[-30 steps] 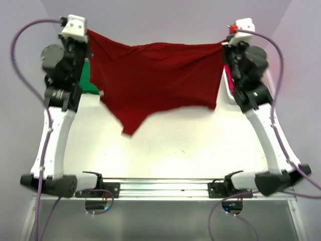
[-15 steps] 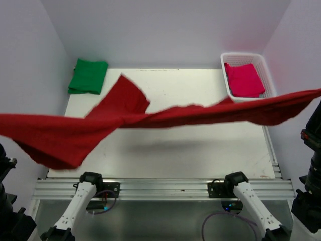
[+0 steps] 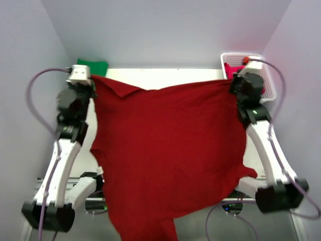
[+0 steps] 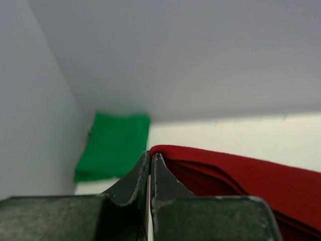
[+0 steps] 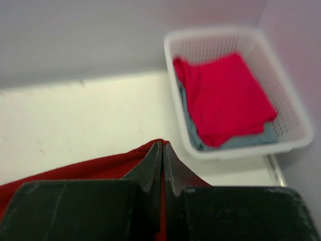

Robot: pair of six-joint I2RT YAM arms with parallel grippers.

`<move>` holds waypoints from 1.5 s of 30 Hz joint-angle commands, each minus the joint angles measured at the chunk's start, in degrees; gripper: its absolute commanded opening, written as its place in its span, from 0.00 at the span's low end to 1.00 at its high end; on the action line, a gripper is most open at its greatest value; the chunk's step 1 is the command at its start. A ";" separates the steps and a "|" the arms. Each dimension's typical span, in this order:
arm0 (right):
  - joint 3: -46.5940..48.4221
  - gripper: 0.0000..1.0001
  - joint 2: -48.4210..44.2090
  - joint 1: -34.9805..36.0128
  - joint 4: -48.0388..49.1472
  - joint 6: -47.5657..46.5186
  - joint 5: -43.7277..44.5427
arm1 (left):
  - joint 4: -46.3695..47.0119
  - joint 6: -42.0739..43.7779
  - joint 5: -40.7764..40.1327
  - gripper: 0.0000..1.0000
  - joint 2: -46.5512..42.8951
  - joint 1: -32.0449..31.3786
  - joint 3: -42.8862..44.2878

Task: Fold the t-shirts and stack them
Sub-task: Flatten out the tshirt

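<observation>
Your left gripper (image 3: 92, 79), upper left, and right gripper (image 3: 232, 83), upper right, both pinch the shirt (image 3: 165, 150), stretched wide across mid-frame.

Top camera: high, behind the arm bases, looking down and forward across the table (image 3: 165, 75) to the back wall. Left wrist camera: tight behind the left gripper (image 4: 151, 159), facing the far-left corner and green shirt (image 4: 113, 145). Right wrist camera: tight behind the right gripper (image 5: 162, 149), facing the white basket (image 5: 210, 46). All three catch the red shirt (image 3: 170, 150).
</observation>
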 commanded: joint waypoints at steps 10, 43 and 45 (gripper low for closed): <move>5.35 0.00 41.51 -0.28 4.28 7.24 5.21 | 14.65 -4.48 -9.43 0.00 32.76 3.52 -8.41; 44.55 0.00 67.92 0.42 5.34 -1.12 2.04 | 15.01 -6.94 -0.91 0.00 61.69 8.53 20.96; 43.85 0.00 68.09 0.51 5.25 -1.03 1.87 | 15.01 -7.20 -0.65 0.00 61.43 8.53 19.48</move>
